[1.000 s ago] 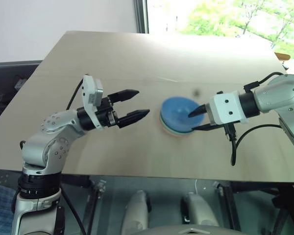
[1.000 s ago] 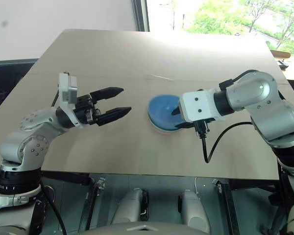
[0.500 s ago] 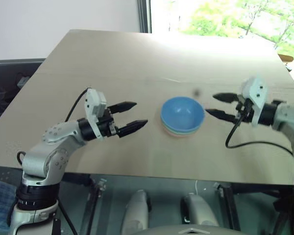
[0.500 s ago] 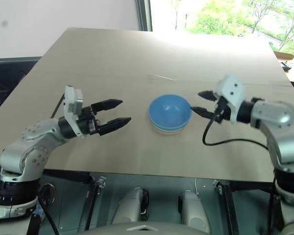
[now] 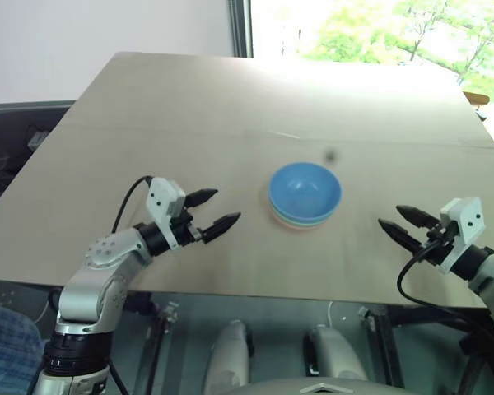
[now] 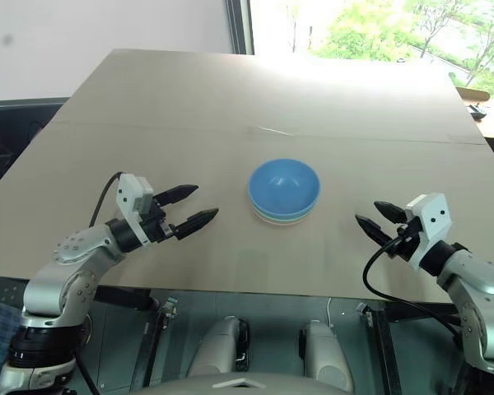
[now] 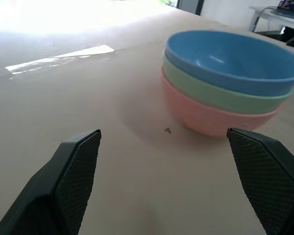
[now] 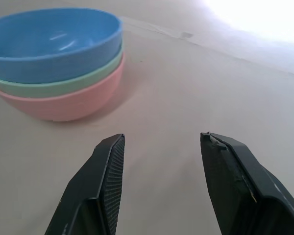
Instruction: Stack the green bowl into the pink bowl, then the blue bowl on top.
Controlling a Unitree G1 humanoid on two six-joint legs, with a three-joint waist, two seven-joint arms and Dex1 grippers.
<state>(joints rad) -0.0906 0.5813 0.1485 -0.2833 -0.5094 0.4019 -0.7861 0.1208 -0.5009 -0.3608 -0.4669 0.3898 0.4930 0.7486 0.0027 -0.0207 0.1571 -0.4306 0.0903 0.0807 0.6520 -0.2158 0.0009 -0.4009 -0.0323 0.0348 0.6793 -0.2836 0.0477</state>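
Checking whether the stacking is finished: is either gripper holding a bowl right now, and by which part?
Nothing is held. The left gripper and right gripper are open and apart from the stack: blue bowl in green bowl in pink bowl.

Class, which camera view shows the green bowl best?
The left wrist view: the green bowl shows as a broad band between blue and pink. The right wrist view shows a thinner band; the eye views show a bare sliver under the blue bowl.
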